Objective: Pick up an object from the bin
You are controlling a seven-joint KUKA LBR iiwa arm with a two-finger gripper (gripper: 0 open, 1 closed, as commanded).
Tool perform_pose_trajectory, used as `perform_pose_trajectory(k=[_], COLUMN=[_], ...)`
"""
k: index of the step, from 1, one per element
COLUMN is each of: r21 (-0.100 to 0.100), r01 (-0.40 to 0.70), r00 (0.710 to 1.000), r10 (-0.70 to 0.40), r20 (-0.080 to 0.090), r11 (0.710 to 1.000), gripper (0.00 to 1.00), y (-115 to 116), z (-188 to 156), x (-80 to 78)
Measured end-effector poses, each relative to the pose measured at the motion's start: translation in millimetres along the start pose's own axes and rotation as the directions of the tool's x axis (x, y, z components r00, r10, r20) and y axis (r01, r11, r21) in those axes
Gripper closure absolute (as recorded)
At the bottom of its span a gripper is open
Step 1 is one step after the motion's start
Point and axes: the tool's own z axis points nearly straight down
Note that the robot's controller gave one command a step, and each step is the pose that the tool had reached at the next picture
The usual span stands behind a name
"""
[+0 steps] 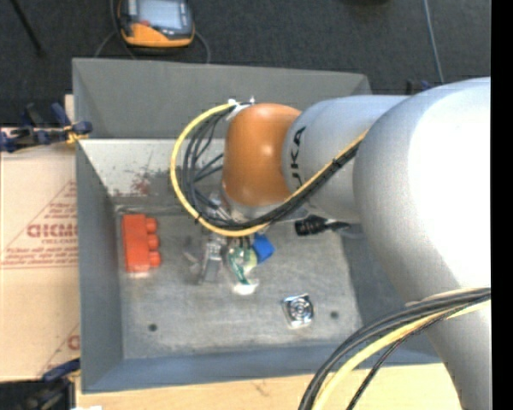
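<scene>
An orange toy brick [141,243] is seen lying on the floor of the grey bin [103,314], in its left part. The brick's long axis is laid from far to near, and its studs are turned to the right. Well apart from it, towards the middle of the bin, the gripper [209,261] is held low over the floor, under the arm's orange wrist cover [255,154]. Whether it is apart or together cannot be told. Just beside it on the right a small green and white thing [242,270] is found, its long axis laid roughly far to near and its white end pointed to the near side. A blue piece [262,249] is seen touching its far right side. Further right and nearer, a small silver thing [298,309] lies alone.
</scene>
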Motion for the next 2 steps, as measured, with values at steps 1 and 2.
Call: perform_pose_trajectory(k=[1, 2], r21=[0.0, -0.002], r01=[-0.004, -0.004], r00=[1.0, 1.0], r10=[0.004, 0.004], r20=[0.007, 0.009], r11=[1.0, 1.0], gripper=[1.0, 1.0], y=[-1, -1], z=[0, -41], x=[-1.6, -4.0])
